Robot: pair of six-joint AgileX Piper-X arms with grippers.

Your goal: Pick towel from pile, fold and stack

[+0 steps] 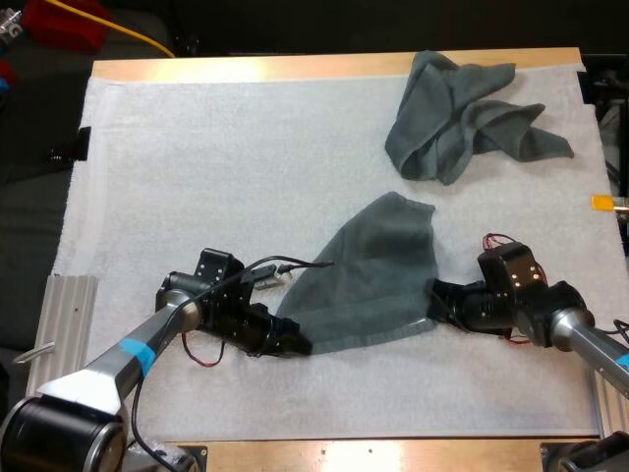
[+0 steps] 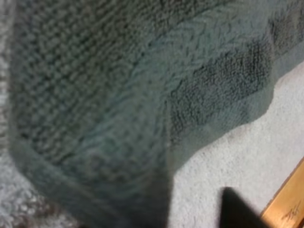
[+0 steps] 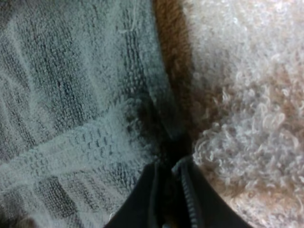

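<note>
Spread towel [image 1: 373, 275] lying mid white mat [image 1: 197, 177], near corners at both jaws. Right jaws closed, pinching towel edge. Left jaws partly open at towel corner. Risk: thin pinch slipping, corner dropping; arms pulling unevenly, fold going crooked. Far right, crumpled towel [image 1: 462, 113] sitting well apart.

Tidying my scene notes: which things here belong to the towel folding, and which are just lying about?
Job: spread towel, near corners at left pincer and right pincer; crumpled towel, waiting at the far right.
Just there: white mat; wooden table.
</note>
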